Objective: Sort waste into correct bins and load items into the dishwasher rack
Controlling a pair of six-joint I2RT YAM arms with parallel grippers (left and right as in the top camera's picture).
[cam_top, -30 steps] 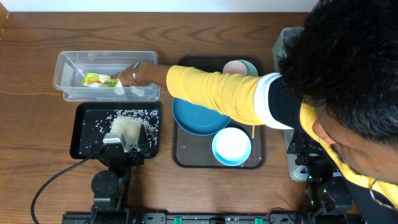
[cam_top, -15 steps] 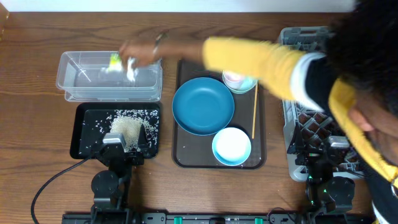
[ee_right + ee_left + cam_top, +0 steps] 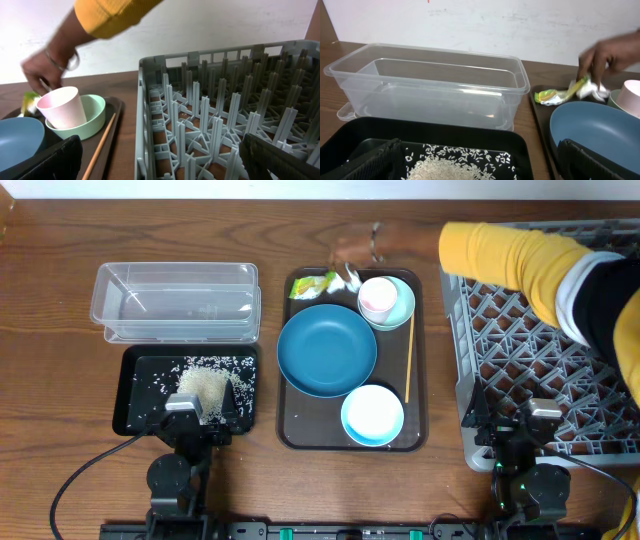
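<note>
Loose white rice (image 3: 205, 383) lies piled in the black tray (image 3: 135, 395), with the empty clear tub (image 3: 175, 300) behind it. The yellow-green wrapper (image 3: 312, 285) and white tissue (image 3: 350, 278) lie at the far end of the brown serving tray (image 3: 290, 435); both show in the left wrist view, wrapper (image 3: 550, 96) and tissue (image 3: 597, 91). The tray also holds the blue dish (image 3: 327, 350), a mint bowl (image 3: 400, 308) holding the pink cup (image 3: 377, 297), a second mint bowl (image 3: 372, 415) and the wooden stick (image 3: 408, 360). The grey rack (image 3: 550, 330) stands at the right. My left gripper (image 3: 190, 415) is open over the black tray's near edge. My right gripper (image 3: 535, 420) is open at the rack's near edge.
A person's arm in a yellow sleeve (image 3: 510, 255) reaches from the right over the rack's far edge, and the hand (image 3: 610, 55) is blurred just above the tissue. Bare wooden table surrounds the trays.
The person's hand lifted the wrapper and tissue out of the clear tub and carried them right, onto the far end of the brown tray. The body has drawn back, uncovering the rack.
</note>
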